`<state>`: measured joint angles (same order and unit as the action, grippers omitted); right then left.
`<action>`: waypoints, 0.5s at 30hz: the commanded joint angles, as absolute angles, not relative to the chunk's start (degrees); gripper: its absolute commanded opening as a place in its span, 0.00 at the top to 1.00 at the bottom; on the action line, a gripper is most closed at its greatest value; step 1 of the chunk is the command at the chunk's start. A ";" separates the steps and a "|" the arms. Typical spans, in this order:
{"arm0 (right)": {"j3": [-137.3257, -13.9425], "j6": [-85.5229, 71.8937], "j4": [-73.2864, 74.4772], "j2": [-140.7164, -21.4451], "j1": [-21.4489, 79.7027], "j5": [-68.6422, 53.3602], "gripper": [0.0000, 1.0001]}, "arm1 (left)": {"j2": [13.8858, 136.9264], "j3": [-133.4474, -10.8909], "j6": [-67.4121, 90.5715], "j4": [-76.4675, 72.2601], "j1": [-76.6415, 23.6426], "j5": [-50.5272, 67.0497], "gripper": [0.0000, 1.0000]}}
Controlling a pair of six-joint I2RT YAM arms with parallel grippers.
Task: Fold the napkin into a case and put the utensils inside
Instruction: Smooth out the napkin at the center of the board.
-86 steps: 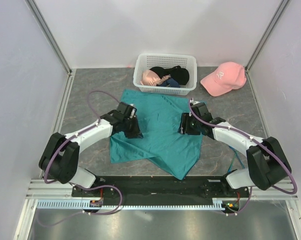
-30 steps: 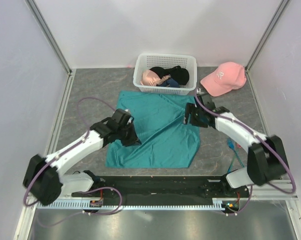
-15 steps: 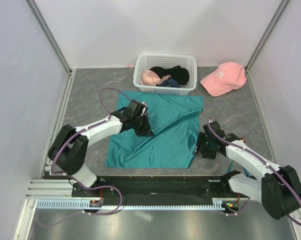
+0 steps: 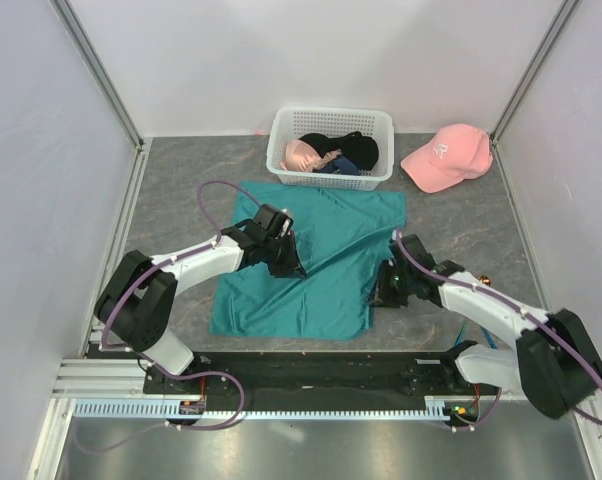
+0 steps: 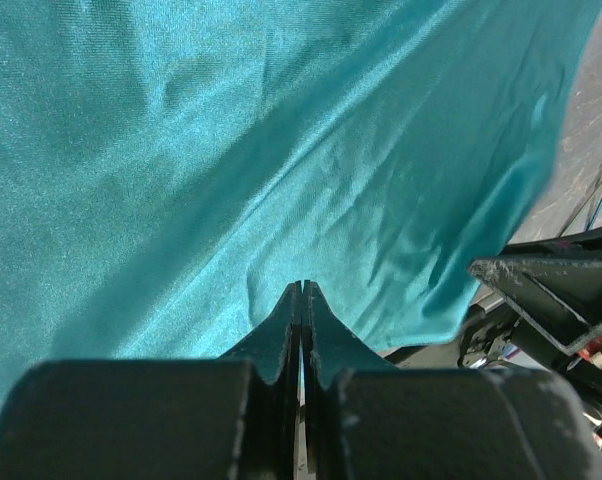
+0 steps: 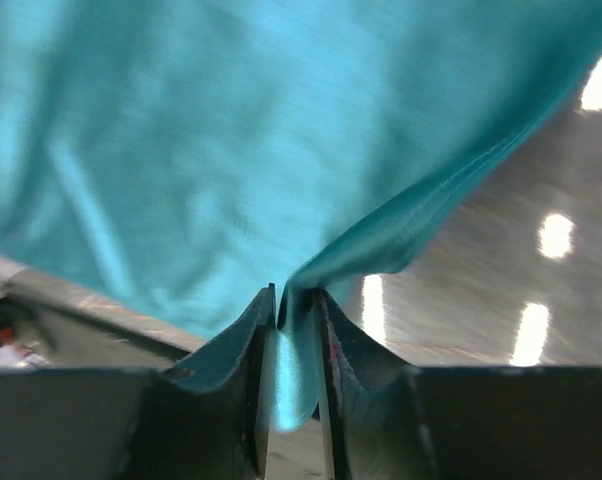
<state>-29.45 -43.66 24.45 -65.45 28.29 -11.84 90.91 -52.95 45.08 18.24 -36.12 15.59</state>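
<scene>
Napkin: the soft teal-green cloth napkin [image 4: 331, 240] lies spread open in the middle of the grey table [image 4: 171, 200], just in front of the basket. A long crease runs across it.
Left gripper: the black left gripper [image 4: 289, 264] sits on the napkin's left middle. Its fingers are squeezed tight, and the cloth lies smooth at their tips.
Right gripper: the black right gripper [image 4: 377, 294] is at the napkin's near right edge. It pinches a bit of that edge.
Basket: the white plastic lattice basket [image 4: 331, 113] stands at the back, with black and pink clothes [image 4: 331, 152] inside.
Cap: the pink baseball cap [image 4: 446, 155] lies right of the basket, apart from the napkin.
</scene>
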 commanded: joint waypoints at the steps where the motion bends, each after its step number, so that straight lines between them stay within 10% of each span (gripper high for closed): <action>1: -42.08 -44.91 17.40 -74.08 31.02 -17.31 0.67 | 88.16 -52.38 43.07 16.26 -36.12 15.47 0.98; 7: -46.50 -40.00 21.26 -77.70 30.68 -16.53 0.42 | 87.89 -52.38 42.98 16.26 -36.12 15.99 0.98; 15: -40.43 -38.06 23.47 -73.21 29.97 -11.15 0.35 | 88.67 -52.91 42.19 13.63 -36.91 20.65 0.98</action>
<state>-42.09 -40.12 21.76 -75.40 30.17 -13.63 90.04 -52.21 44.95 17.17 -36.14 16.97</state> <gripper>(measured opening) 0.617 0.026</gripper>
